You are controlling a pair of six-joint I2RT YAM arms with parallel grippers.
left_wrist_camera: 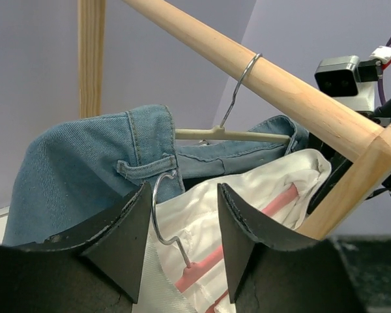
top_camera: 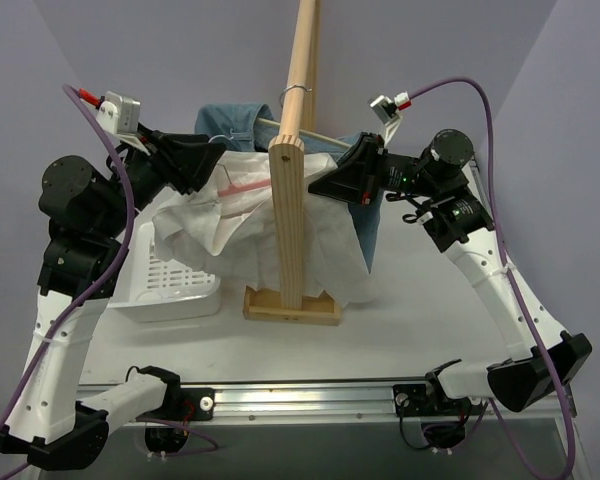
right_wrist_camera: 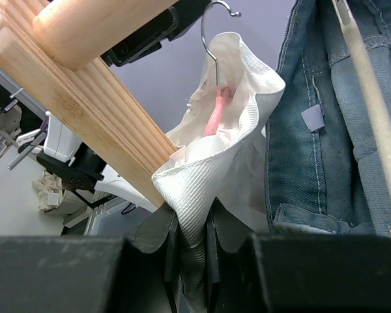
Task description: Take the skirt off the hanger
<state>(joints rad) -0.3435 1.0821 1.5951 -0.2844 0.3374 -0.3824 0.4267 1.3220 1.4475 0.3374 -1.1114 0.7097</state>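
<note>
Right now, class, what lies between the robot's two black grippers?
The rack's pale wooden upright and the white pleated fabric skirt with its slim pink plastic hanger; the top view shows it.

Counted: 2 hangers, 1 pink hanger (left_wrist_camera: 205, 263) and 1 off-white hanger (left_wrist_camera: 241, 135); 1 white skirt (top_camera: 205, 225); 1 denim garment (left_wrist_camera: 72, 182); 1 wooden rack (top_camera: 288, 220); 1 white basket (top_camera: 175, 285).

You have bare table (top_camera: 430, 330) along its near edge and right side. Mid-table the wooden rack (top_camera: 287, 230) stands between your arms, with the skirt (top_camera: 325, 255) spread to both sides of it. Its rail (left_wrist_camera: 280, 81) crosses above the left gripper (left_wrist_camera: 182, 195). The denim garment (left_wrist_camera: 85, 169) walls off the space behind, and the white basket (top_camera: 170, 285) fills the left edge.
</note>
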